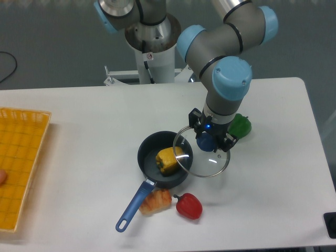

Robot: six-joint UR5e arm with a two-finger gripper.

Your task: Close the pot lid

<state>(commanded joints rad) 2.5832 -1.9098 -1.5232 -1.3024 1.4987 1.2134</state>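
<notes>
Jaws clamped on the blue knob of the pot lid (202, 156), the gripper (206, 140) points straight down from a bent wrist. That glass disc looks rigid, breakable and slick, so the knob is the sensible hold. It hangs tilted, overlapping the right rim of the pot (164, 159), mid-desk, with a yellow pepper (169, 159) inside.

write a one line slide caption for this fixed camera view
Gripper holds the lid by its knob, partly over the pot with a yellow pepper inside.
</notes>
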